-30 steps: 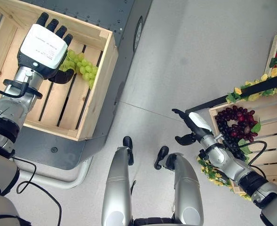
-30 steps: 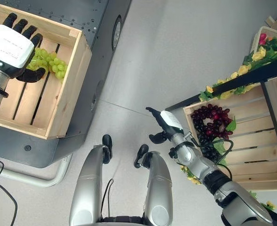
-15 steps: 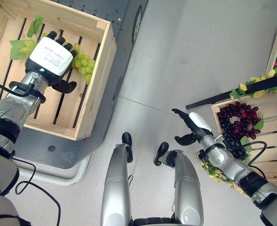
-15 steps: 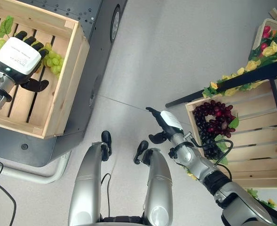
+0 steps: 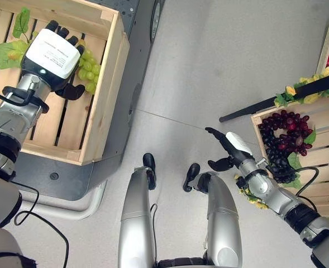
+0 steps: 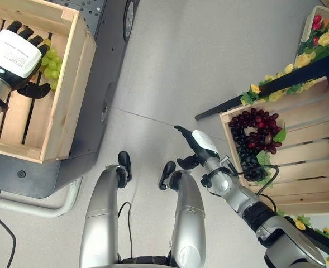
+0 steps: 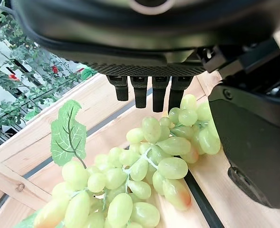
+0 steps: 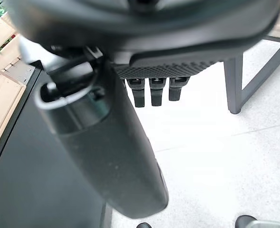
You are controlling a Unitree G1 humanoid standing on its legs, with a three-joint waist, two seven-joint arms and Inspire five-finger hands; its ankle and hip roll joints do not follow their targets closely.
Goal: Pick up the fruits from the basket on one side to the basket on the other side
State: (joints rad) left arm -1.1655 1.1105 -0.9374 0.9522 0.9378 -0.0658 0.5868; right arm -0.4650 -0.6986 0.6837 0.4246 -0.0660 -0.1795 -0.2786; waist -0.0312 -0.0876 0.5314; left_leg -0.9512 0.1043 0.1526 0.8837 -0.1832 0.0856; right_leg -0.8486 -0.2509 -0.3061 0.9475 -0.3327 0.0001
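Green grapes (image 5: pixel 88 71) lie beneath open left hand (image 5: pixel 51 53), near crate wall (image 5: pixel 105 95).

The grapes (image 5: pixel 88 71) in the pale wooden crate (image 5: pixel 105 95) are light green. Those in the other crate (image 5: pixel 320 128) are dark red (image 5: pixel 287 139).

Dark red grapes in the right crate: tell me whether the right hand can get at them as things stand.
Probably yes. The right hand hangs open over the floor just beside the crate, holding nothing. The dark red grapes lie uncovered on top at the crate's near end, with nothing between, though the crate's rim must be cleared.
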